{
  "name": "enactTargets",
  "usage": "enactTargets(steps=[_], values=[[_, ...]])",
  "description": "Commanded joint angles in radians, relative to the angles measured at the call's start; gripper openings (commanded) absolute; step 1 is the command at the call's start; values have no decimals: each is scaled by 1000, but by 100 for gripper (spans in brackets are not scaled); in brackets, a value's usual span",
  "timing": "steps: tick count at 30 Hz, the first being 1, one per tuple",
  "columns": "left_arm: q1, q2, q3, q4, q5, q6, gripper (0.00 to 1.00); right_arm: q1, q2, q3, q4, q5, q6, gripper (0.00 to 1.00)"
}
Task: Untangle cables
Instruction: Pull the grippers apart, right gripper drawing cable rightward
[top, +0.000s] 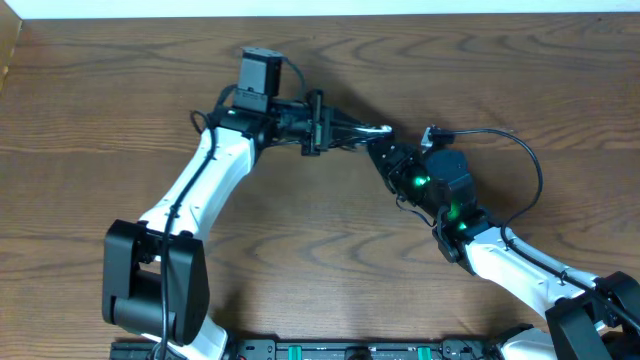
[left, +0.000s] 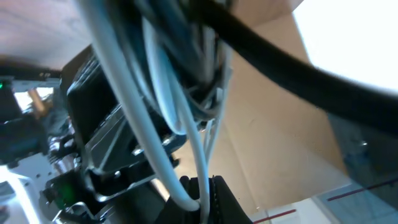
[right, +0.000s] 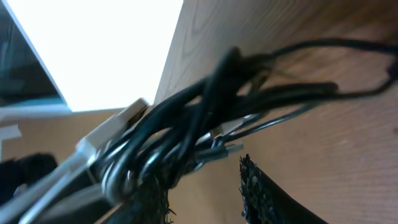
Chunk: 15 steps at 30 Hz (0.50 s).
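Several cables (top: 352, 132) hang bunched betw. both arms above the table (top: 300, 250): thin, limp, light, slick. Left gripper (top: 345, 131) is pressed together on the bundle; right gripper (top: 385, 150) is partly spread around it. Best hold: near a plug (right: 115, 130), not mid-loop.

The bench (top: 330, 250) is brown with a darker wood grain. The cables (right: 205, 124) are mostly black, with pale white cords (left: 161, 93) among them. Both arms are white and black, the right arm (top: 445, 190) glowing green.

Table (top: 300, 260) matt wood grain; cables (right: 205, 118) glossy black and white plastic
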Motion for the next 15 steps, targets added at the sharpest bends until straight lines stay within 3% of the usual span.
enactTargets(steps=[1,9,15], values=[[-31,-20,-5,1,82,-5,7,-7,-14,14,2,109,4,36],[-56,-20,-5,1,89,-5,8,-7,-14,14,55,182,-11,43],[-56,-20,-5,2,130,-9,7,-8,-14,14,-18,271,-61,27]])
